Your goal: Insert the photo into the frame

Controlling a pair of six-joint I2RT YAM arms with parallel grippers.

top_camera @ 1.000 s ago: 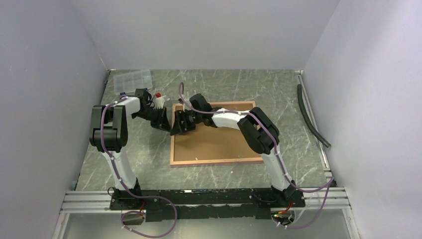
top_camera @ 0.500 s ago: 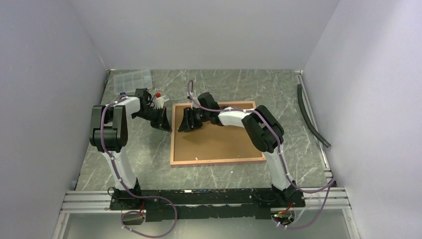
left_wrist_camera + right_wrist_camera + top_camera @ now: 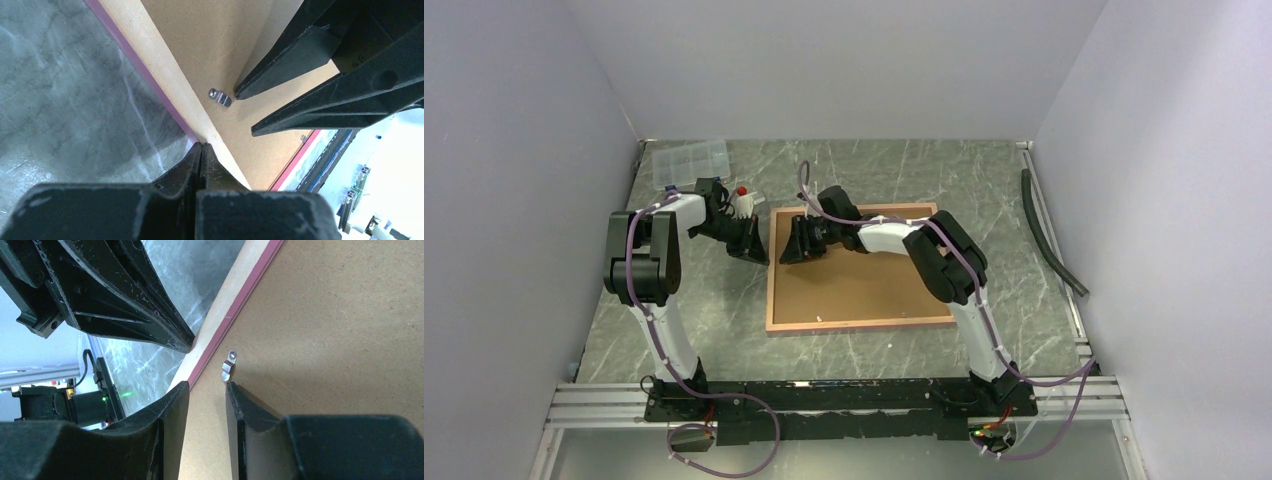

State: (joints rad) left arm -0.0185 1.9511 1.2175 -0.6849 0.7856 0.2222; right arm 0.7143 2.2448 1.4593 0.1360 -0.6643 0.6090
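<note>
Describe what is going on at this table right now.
A thin tan wooden picture frame lies back-up on the grey marbled table, with a flat brown backing board inside it. The left hand, shut, has its tips at the frame's left rim. The right hand is over the board, jaws slightly apart, a small metal clip just ahead.

Both arms same build: left arm (image 3: 658,332), right arm (image 3: 980,335), white links, black joint housings. Purple cable (image 3: 1069,383) strapped along each. Jaws black, tapered, scuffed at the edges. Green LED (image 3: 977,430) by right base, maybe a controller.
</note>
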